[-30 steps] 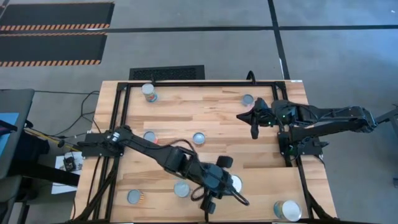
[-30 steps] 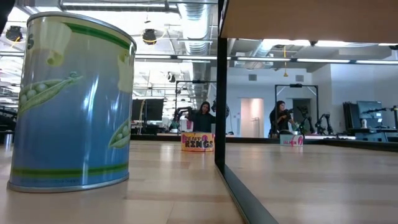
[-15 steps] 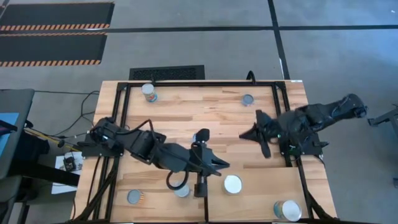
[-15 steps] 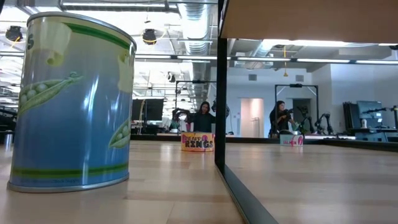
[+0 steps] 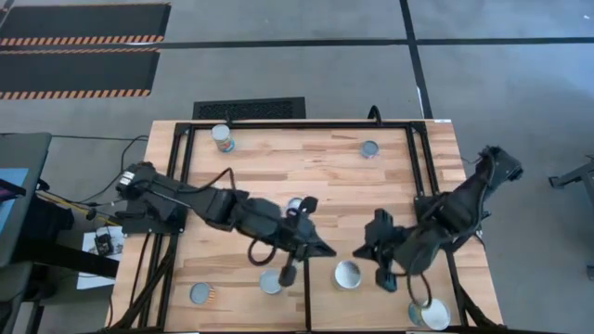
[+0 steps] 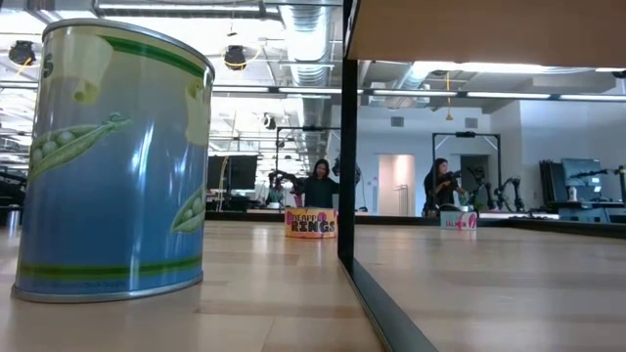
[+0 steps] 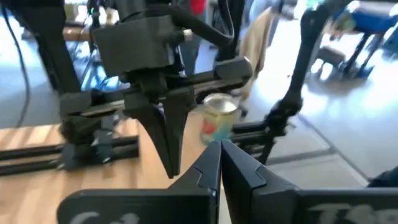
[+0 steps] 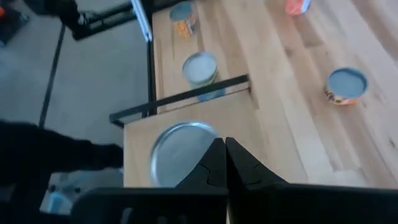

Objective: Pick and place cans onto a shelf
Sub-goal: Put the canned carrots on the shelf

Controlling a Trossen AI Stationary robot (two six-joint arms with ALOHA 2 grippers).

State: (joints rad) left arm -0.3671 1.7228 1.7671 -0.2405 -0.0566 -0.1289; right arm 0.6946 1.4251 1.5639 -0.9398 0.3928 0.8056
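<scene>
Two cans on shelf (image 5: 390,306): silver-topped can (image 5: 347,274), multicolored can (image 5: 429,314); lower right
Remaining: five visible cans on tabletop (image 5: 306,167)
Left gripper (image 5: 311,249): closed, empty
Right gripper (image 5: 369,250): closed, empty

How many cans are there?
7 cans: two at the far edge, one by the left arm, two front left, two on the shelf; another may hide beneath the arm.

You see the left gripper (image 5: 320,249) and right gripper (image 5: 364,250) near each other, both closed, with a silver-topped can (image 5: 348,274) just below them on the shelf (image 5: 371,301).
</scene>
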